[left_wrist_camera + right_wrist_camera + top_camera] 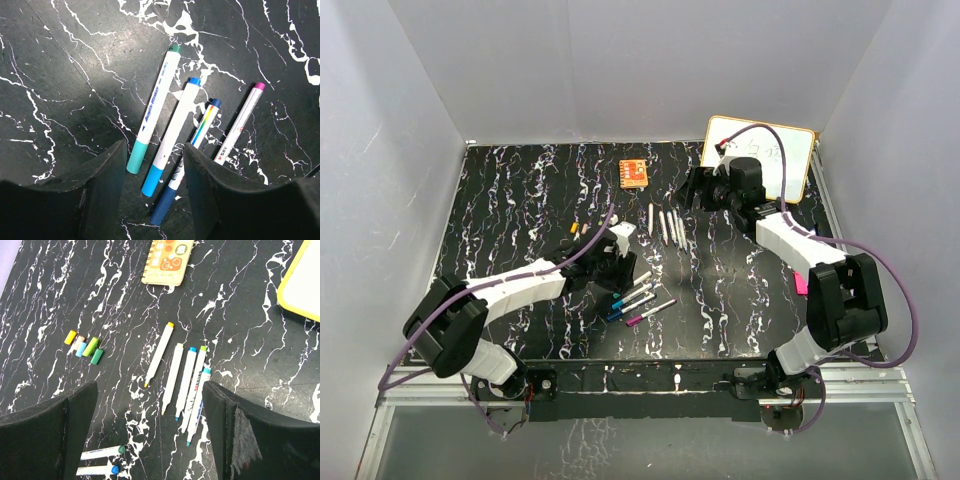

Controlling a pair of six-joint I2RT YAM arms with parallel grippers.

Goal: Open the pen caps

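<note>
While the left gripper (155, 147) is hanging part-open and empty, four pens (179, 125) are lying just below — caps (136, 157) nearest its jaws, long axes threading the gap; the right gripper (150, 385), wide and empty, is hovering farther off.

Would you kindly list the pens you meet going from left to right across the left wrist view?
teal-capped pen → light-blue-capped pen → dark-blue pen with a rainbow stripe → magenta-ended pen

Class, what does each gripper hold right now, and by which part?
Nothing: the left gripper and right gripper both stand open and empty above loose pens.
</note>
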